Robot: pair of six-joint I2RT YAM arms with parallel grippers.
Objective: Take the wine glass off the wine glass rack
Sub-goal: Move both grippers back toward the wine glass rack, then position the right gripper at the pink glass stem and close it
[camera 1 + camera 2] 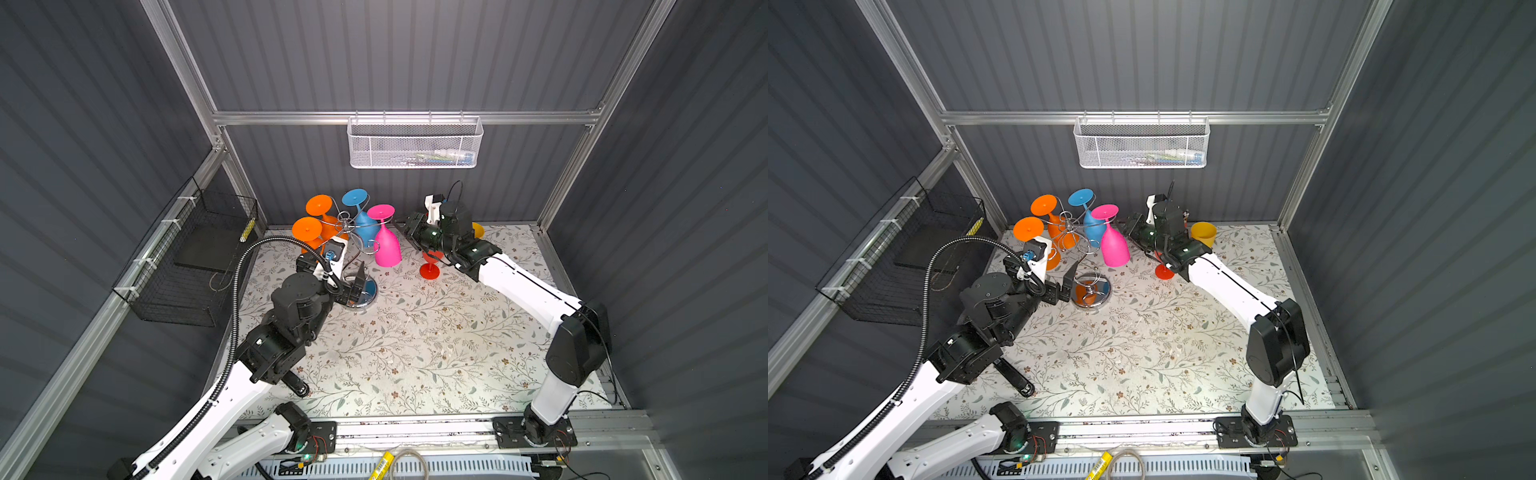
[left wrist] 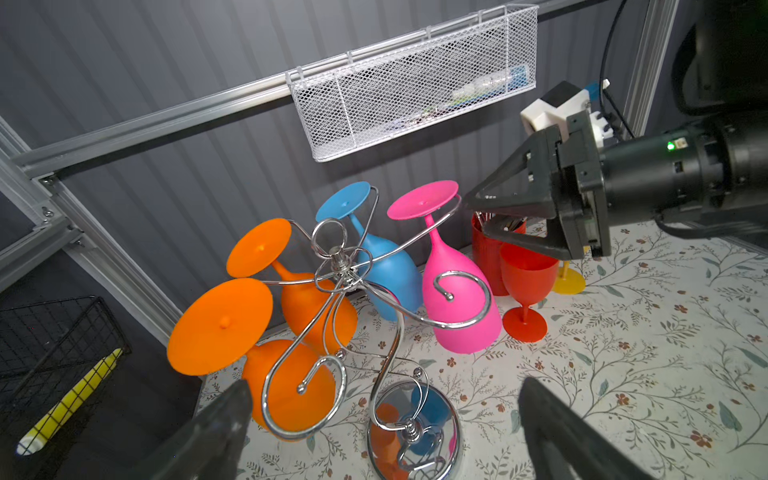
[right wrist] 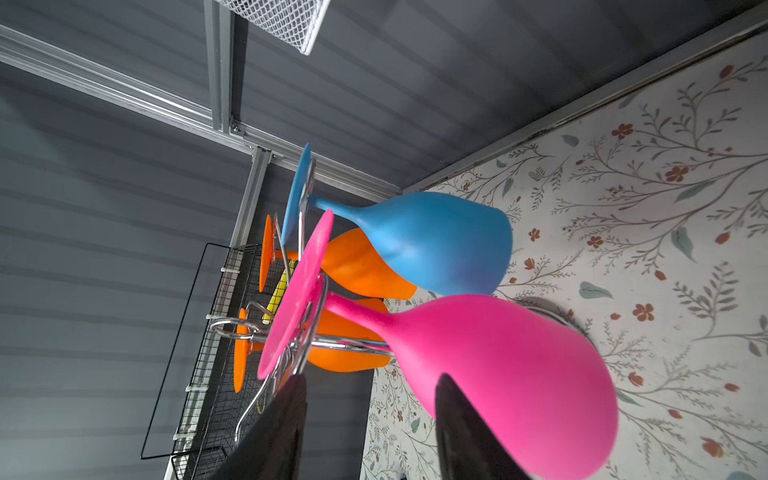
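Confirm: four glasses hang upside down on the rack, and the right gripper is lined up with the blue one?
Wrong glass: the right gripper is lined up with the pink glass, as the right wrist view shows. The rest holds.

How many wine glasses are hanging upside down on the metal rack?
4 on the rack: front orange glass and rear orange glass at the left, blue glass at the back, pink glass at the right. None seems hidden.
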